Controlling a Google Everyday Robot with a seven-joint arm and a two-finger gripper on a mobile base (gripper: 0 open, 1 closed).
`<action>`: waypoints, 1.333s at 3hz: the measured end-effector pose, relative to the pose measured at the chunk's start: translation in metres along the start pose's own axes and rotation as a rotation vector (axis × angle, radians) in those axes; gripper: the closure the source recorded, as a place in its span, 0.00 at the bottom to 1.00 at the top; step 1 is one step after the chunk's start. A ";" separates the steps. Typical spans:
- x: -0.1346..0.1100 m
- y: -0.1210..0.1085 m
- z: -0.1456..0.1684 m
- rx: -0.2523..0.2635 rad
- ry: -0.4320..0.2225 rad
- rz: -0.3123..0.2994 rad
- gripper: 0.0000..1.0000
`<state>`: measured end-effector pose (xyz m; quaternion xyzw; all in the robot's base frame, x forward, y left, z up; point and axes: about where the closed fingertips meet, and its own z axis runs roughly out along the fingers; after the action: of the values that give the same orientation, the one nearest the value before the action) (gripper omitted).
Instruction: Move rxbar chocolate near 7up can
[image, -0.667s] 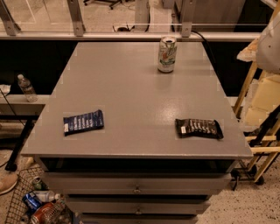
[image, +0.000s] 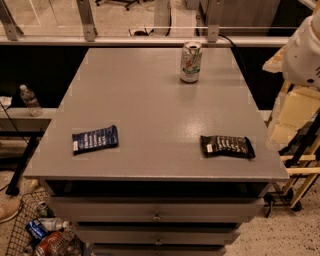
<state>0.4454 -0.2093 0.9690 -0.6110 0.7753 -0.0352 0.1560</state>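
Observation:
The rxbar chocolate is a flat black wrapper with white lettering, lying on the grey table near its front right corner. The 7up can stands upright at the back of the table, right of the middle, well apart from the bar. A white part of my arm shows at the right edge of the view, beside the table. The gripper itself is in view below it.
A dark blue wrapper lies near the front left of the table. A water bottle stands on a ledge to the left. A wire basket of litter sits on the floor at the lower left. Drawers run under the table's front edge.

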 end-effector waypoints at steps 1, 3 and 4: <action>-0.010 -0.006 0.036 -0.040 0.023 -0.023 0.00; -0.016 -0.006 0.109 -0.133 -0.027 -0.056 0.00; -0.015 -0.004 0.131 -0.151 -0.056 -0.061 0.00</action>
<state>0.4896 -0.1784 0.8491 -0.6452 0.7521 0.0357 0.1296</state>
